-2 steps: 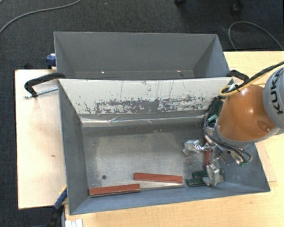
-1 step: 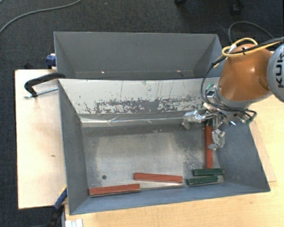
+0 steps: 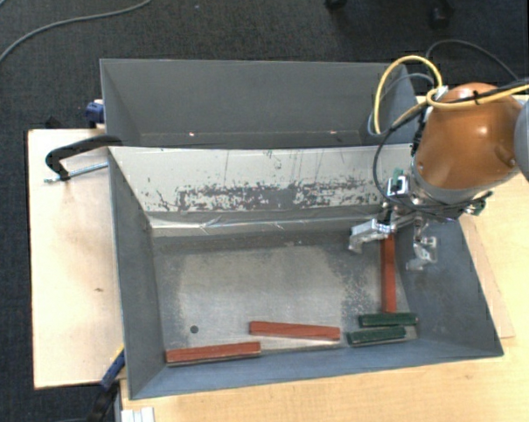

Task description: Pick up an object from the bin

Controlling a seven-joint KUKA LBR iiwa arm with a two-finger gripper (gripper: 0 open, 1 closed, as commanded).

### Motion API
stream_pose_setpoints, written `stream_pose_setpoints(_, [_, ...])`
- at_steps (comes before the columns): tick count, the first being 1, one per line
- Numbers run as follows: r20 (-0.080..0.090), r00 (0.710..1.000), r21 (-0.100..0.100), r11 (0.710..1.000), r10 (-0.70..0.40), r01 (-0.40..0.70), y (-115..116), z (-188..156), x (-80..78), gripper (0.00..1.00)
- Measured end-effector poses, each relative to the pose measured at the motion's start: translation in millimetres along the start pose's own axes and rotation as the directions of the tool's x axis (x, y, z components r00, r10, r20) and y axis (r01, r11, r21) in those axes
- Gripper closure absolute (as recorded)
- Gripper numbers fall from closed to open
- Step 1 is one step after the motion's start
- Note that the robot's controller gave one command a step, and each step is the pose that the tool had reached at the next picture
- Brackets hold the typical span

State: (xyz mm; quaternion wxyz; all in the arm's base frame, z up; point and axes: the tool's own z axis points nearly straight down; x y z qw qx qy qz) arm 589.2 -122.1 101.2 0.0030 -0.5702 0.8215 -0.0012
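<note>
Red bar (image 3: 388,283) | by the bin's (image 3: 250,281) right wall, green bars (image 3: 379,327) at its near end | gripper (image 3: 394,242) jaws spread wide astride its far end | I'd centre, then close across the width.

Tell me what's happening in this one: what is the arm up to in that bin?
The arm reaches into the grey bin from the right, and its gripper sits right at the upper end of a red stick lying along the right side of the floor. Whether it has hold of that stick cannot be told. The stick's lower end meets two green sticks near the front wall. Left of them, two more red sticks lie flat along the front.
</note>
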Motion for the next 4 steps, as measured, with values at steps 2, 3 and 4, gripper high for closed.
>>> stream_pose_setpoints(2, [0.001, 0.942, -0.005, 0.942, -0.336, 0.336, 14.6, 30.3, -49.4, 0.00])
stream_pose_setpoints(3, [0.002, 0.942, -0.005, 0.942, -0.336, 0.336, 14.6, 30.4, -49.3, 1.00])
stream_pose_setpoints(4, [0.000, 0.943, 0.005, 0.943, -0.332, 0.332, 12.3, -39.9, -51.4, 1.00])
